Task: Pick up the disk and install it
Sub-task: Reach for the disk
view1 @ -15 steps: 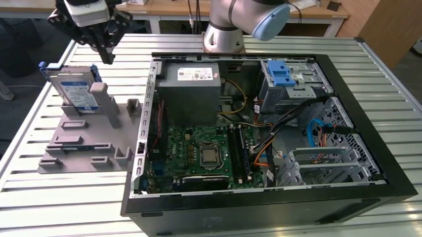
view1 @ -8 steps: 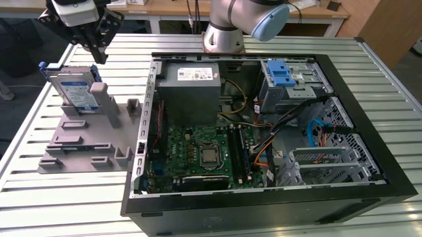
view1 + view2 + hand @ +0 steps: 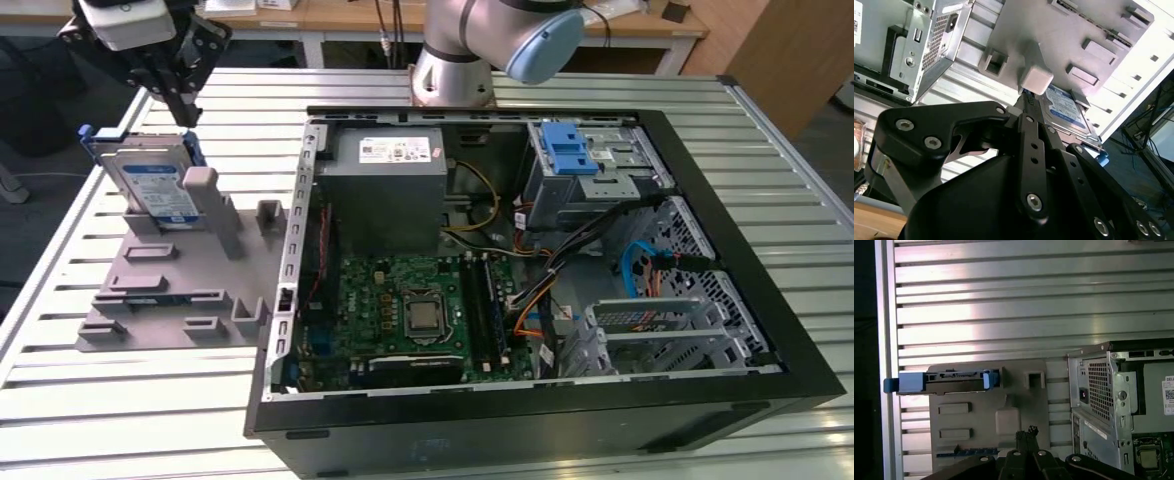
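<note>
The disk [image 3: 150, 180] stands on edge in a slot of the grey holder [image 3: 160, 290], in the upper left of the exterior view. Its labelled face looks towards a grey post [image 3: 203, 192], with a gap between them. The holder lies flat on the slatted metal surface [image 3: 134, 420], just beside the open case [image 3: 534, 425], which fills the middle and right of that frame. In the first wrist view the disk [image 3: 949, 381] shows edge-on, with a blue end of its carrier [image 3: 88, 135] sticking out at each side.

The hand [image 3: 184, 112] hangs close above the disk's upper edge, near the post, and looks apart from both. Its fingers are drawn together with nothing between them, as both wrist views also show [image 3: 1028, 100] [image 3: 1028, 432].

I judge the disk to be stiff and dense, heavy for its size. Its smooth metal faces could slip in a light pinch. It is probably sensitive to knocks, so scraping or dropping it would be risky. The blue carrier is thin plastic and likely flexes, so it makes a poor place to squeeze.

The soundest hold looks to be across the two flat faces, at the exposed upper edge near its middle. That keeps the weight hanging evenly below the fingers. The post crowds one face, so there is little room on that side.
</note>
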Robot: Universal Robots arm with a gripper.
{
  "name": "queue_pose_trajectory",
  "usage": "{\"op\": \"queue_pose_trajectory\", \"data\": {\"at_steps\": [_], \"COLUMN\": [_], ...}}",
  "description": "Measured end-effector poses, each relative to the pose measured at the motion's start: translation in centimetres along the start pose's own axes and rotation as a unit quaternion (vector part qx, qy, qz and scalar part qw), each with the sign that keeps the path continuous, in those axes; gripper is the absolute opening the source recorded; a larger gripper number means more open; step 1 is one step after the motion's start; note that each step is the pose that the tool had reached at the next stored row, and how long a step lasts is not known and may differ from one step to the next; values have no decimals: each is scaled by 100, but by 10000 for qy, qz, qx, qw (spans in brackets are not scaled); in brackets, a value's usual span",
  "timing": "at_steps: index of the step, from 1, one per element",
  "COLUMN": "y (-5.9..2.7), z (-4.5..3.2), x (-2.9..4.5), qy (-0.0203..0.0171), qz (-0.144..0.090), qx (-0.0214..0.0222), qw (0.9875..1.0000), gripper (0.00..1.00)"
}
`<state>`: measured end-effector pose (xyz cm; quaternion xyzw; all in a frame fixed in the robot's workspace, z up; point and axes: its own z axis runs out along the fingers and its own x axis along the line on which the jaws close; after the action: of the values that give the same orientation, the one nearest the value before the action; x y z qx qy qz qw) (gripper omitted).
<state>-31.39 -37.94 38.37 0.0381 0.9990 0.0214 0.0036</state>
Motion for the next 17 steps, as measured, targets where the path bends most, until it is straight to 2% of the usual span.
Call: {"op": "queue_pose_trajectory", "data": {"at_steps": [17], "y": [118], "z": [31], "x": [409], "qy": [0], "qz": [0], "qx": [0], "qw": [10000], "gripper": [11]}}
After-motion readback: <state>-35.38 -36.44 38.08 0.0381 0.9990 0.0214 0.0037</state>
